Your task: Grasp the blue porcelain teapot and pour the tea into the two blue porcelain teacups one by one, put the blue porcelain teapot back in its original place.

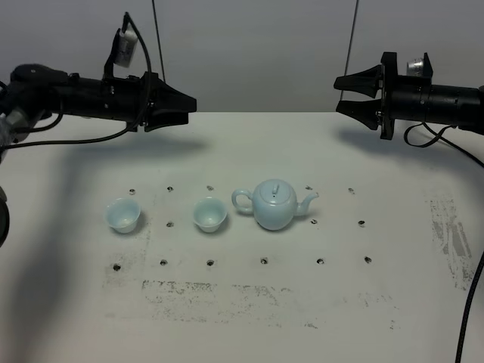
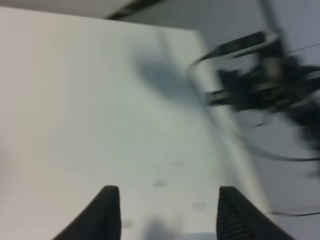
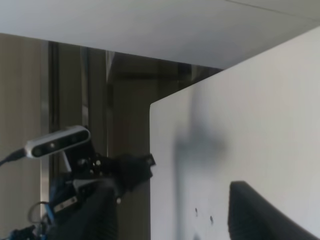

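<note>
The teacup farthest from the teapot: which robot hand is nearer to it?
Left. The left hand hangs over the far edge of the table, behind that teacup and somewhat toward the teapot. The right hand hangs at the opposite side, beyond the teapot.

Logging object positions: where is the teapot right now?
In the high view the teapot stands near the middle, just right of the right-hand cup, handle facing it.

Blurry right arm (image 2: 265, 85), cropped left hand (image 2: 168, 192)
</note>
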`<state>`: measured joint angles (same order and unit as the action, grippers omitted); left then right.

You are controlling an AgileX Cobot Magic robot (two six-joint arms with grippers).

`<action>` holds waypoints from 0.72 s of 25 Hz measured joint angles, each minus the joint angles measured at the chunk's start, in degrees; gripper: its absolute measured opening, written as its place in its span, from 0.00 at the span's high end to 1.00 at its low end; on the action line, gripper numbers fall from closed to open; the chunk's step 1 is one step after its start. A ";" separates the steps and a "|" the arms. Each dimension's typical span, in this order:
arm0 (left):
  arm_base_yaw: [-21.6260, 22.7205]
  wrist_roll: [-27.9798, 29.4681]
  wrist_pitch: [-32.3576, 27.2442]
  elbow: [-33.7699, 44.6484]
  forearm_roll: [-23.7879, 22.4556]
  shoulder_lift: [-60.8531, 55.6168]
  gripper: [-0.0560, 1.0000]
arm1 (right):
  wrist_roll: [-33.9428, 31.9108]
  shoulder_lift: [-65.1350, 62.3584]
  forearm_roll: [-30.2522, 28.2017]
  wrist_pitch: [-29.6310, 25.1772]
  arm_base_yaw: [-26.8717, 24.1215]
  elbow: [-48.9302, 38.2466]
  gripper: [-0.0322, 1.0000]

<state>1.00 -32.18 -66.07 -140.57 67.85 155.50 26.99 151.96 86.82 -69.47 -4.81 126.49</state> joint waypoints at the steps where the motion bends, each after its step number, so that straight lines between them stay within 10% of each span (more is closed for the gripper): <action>1: -0.09 2.51 1.22 -2.98 -6.60 0.00 0.50 | 0.47 0.00 0.00 0.00 0.00 0.00 0.48; 9: -1.34 21.92 2.26 -13.10 -58.38 0.00 0.52 | 2.83 0.00 0.00 0.00 0.00 0.00 0.48; 18: -1.61 25.15 -0.81 -13.10 -66.48 0.12 0.52 | 6.25 0.10 -3.12 -0.06 0.00 0.92 0.48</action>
<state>-0.61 -7.03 -66.88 -153.67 1.36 155.63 33.23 152.06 83.70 -69.53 -4.81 127.41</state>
